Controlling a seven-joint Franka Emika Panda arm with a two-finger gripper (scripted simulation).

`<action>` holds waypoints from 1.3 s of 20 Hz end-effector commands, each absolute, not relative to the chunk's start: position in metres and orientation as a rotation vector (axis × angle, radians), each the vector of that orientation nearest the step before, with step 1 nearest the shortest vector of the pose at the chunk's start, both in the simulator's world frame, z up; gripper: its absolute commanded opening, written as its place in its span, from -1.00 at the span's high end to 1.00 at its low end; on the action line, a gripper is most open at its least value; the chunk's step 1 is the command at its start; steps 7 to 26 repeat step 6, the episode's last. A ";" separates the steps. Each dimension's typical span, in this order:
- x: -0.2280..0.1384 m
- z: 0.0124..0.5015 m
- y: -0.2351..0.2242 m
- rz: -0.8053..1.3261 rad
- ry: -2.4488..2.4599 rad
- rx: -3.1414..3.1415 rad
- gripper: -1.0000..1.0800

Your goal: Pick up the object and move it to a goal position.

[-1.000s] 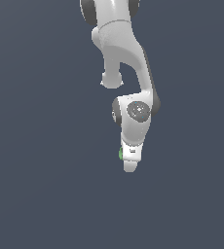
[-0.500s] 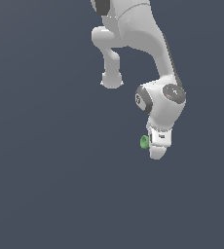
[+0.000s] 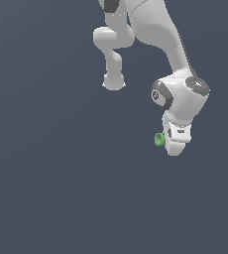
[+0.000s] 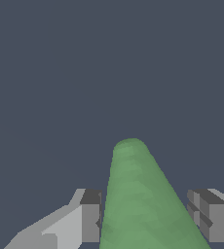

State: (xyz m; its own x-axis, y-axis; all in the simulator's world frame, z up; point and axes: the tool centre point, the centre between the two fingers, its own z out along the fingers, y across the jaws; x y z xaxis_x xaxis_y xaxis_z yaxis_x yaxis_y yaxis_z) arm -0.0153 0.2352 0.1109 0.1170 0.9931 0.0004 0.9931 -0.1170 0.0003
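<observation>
The object is a small green cone [image 3: 159, 139]. It pokes out at the side of my white gripper [image 3: 173, 145], which hangs off the ground in the exterior view's right half. In the wrist view the cone [image 4: 133, 194] fills the space between my two fingers [image 4: 90, 216], its rounded tip pointing away from the camera. The gripper [image 4: 145, 211] is shut on the cone. No goal marker shows in either view.
The white arm [image 3: 150, 30] reaches down from the upper edge of the exterior view, with its elbow link [image 3: 113, 79] at the exterior view's left of the wrist. Plain dark grey ground [image 3: 51, 188] lies all around.
My gripper has carried the green cone towards the exterior view's right and slightly upward. The cone stays in the same place between the fingers.
</observation>
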 end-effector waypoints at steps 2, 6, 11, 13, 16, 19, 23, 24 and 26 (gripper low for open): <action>-0.015 0.111 0.236 0.000 -2.085 -2.350 1.00; -0.012 0.110 0.231 0.000 -2.085 -2.350 1.00; -0.012 0.110 0.231 0.000 -2.085 -2.350 1.00; -0.012 0.110 0.231 0.000 -2.085 -2.350 1.00; -0.012 0.110 0.231 0.000 -2.085 -2.350 1.00; -0.012 0.110 0.231 0.000 -2.085 -2.350 1.00; -0.012 0.110 0.231 0.000 -2.085 -2.350 1.00; -0.012 0.110 0.231 0.000 -2.085 -2.350 1.00; -0.012 0.110 0.231 0.000 -2.085 -2.350 1.00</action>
